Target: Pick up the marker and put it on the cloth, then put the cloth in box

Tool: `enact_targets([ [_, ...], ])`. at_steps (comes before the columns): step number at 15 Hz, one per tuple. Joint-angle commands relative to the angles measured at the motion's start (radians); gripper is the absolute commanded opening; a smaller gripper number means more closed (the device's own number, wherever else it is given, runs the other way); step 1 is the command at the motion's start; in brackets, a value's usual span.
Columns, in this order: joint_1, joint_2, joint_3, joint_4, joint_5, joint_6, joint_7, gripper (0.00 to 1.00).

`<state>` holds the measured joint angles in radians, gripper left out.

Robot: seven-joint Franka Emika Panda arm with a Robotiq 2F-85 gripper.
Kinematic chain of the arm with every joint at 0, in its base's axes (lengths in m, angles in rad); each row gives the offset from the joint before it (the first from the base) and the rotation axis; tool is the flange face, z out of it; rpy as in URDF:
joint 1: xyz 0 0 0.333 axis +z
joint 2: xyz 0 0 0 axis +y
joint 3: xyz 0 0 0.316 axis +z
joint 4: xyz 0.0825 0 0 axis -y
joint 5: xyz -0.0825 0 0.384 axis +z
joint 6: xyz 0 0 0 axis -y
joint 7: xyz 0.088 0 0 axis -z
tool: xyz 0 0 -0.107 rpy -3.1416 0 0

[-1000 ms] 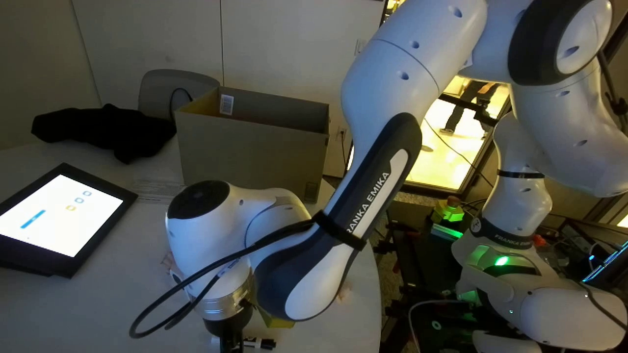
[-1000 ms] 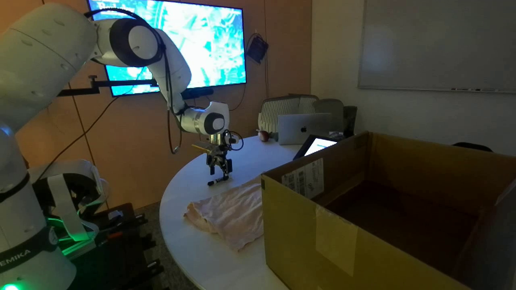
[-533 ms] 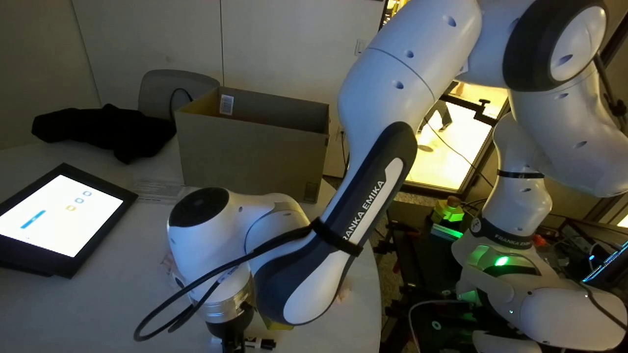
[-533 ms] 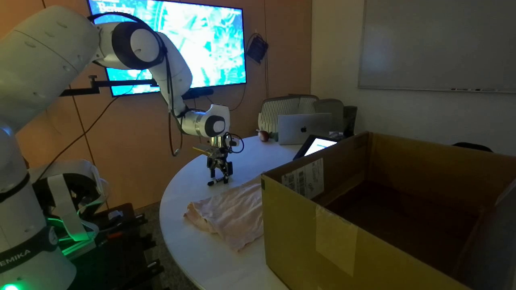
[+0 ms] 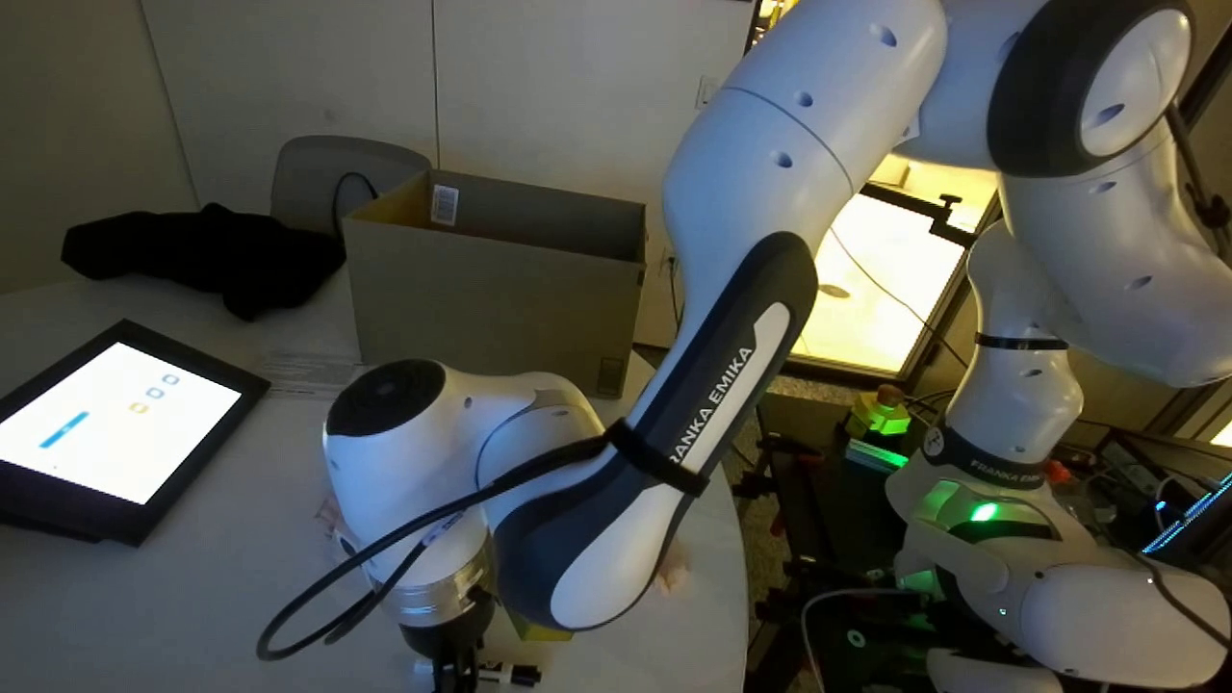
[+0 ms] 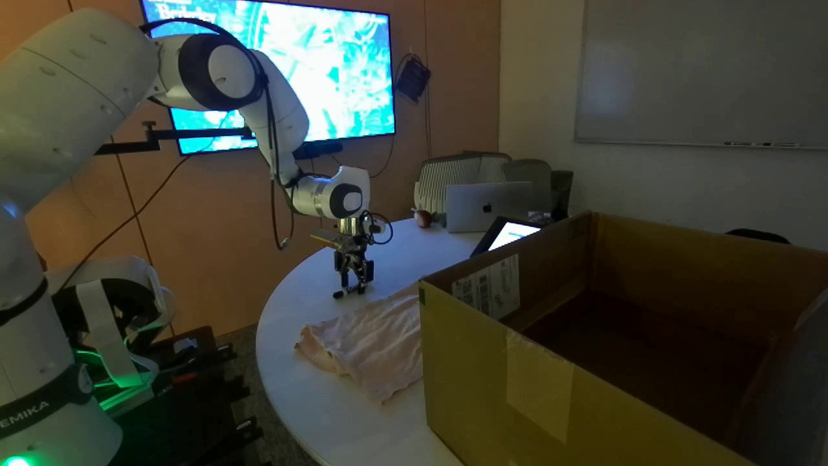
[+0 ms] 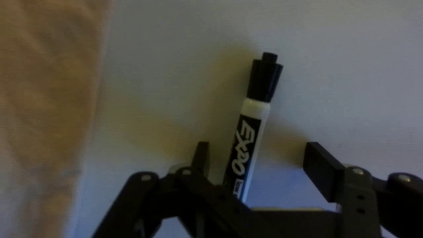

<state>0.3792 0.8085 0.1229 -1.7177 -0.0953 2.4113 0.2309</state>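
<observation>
1. Straddling a slim black-and-white plastic marker point(image 7: 250, 129) with a black cap, the black 2-fingered end effector point(image 7: 258, 159) is standing wide, leaving gaps on both sides and holding nothing.
2. The marker is lying flat on the white rounded table point(image 5: 192, 606), its barrel running lengthways between the 2 fingertips, which is probably setting up a pinch across it.
3. The rumpled, pale beige-pink fabric cloth point(image 6: 374, 348) is lying spread near the marker, not touching it, presumably sitting this close for a short carry.
4. The large brown rectangular cardboard box point(image 5: 491, 303) is standing upright with its top open, likely for receiving the cloth from above.
5. The task is seemingly sitting at its 1st step: no marker is resting on the cloth, and the cloth is lying outside the box.
6. In an exterior view, the white robot arm point(image 5: 731, 356) is covering much of the cloth; the views are not showing whether cloth and box are touching. The high box walls are standing in the way, probably calling for a tall lift.
7. A black tablet point(image 5: 125, 423) with a glowing screen and a heap of black fabric point(image 5: 202, 255) are lying near the box, and a silver laptop point(image 6: 485, 210) is standing farther off, all seemingly outside the path.
</observation>
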Motion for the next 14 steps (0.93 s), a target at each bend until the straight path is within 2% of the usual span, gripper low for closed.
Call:
enact_targets([
  [1,-0.002,0.009,0.006,0.024,0.008,-0.028,-0.023,0.41],
  [4,-0.003,-0.002,0.013,0.024,0.006,-0.045,-0.037,0.17],
  [6,-0.005,-0.008,0.014,0.025,0.003,-0.065,-0.052,0.13],
  [7,-0.005,-0.009,0.013,0.025,0.000,-0.070,-0.058,0.11],
  [11,-0.011,-0.031,0.021,0.019,-0.005,-0.109,-0.101,0.17],
  [14,-0.025,-0.062,0.025,0.004,-0.006,-0.154,-0.146,0.14],
])
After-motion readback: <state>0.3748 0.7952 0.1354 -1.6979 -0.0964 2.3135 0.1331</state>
